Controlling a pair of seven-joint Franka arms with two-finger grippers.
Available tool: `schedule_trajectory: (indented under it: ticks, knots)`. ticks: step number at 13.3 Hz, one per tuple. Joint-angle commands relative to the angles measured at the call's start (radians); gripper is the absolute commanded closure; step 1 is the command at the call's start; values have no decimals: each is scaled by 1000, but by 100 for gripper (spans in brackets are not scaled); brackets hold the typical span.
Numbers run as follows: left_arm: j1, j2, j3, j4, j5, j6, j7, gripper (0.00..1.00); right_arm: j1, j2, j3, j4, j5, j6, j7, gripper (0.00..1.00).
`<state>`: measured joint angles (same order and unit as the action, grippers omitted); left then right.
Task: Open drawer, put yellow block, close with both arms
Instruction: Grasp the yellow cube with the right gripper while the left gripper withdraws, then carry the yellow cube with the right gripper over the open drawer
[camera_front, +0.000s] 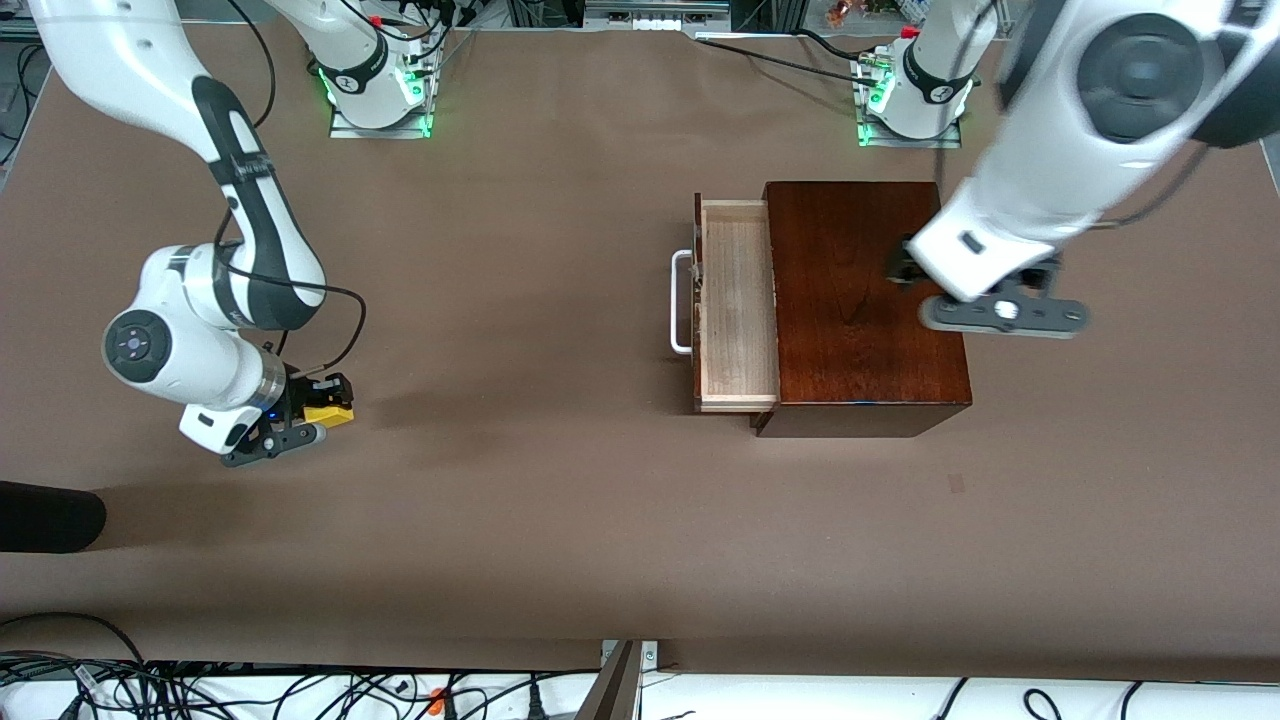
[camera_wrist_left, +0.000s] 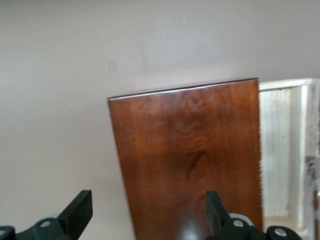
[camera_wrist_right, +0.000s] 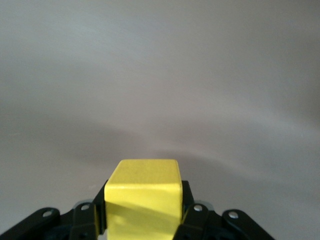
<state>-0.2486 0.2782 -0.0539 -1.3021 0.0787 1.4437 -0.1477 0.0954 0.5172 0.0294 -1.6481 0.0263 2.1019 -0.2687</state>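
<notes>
The dark wooden box (camera_front: 870, 300) stands toward the left arm's end of the table. Its drawer (camera_front: 738, 310) is pulled out, showing an empty pale interior and the white handle (camera_front: 680, 300). My left gripper (camera_front: 903, 265) hangs open over the box top, which fills part of the left wrist view (camera_wrist_left: 190, 160); its fingers (camera_wrist_left: 80, 212) are spread wide and hold nothing. My right gripper (camera_front: 322, 412) is shut on the yellow block (camera_front: 330, 413), low over the table toward the right arm's end. In the right wrist view the block (camera_wrist_right: 144, 192) sits between the black fingers (camera_wrist_right: 192, 215).
A black rounded object (camera_front: 45, 515) lies at the table's edge toward the right arm's end, nearer the front camera. Cables (camera_front: 300, 690) run along the front edge. Brown table (camera_front: 520, 330) lies between the block and the drawer.
</notes>
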Motion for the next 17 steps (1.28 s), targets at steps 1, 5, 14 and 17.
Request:
schedule_trajectory:
  ticks: [1, 5, 14, 17]
  knots:
    - [110, -48, -4, -49, -91, 3, 167, 0, 154, 7, -6, 173, -64, -161, -42, 99]
    - [130, -184, 9, -254, -79, 173, 125, 0, 347, 18, -3, 323, -83, -287, -147, 99]
    - [149, -237, 9, -318, -77, 195, 80, 0, 674, 107, 4, 530, -82, -230, -153, 98]
    - [149, -237, 11, -309, -79, 193, 85, 0, 716, 121, 62, 541, -78, -229, -144, 98]
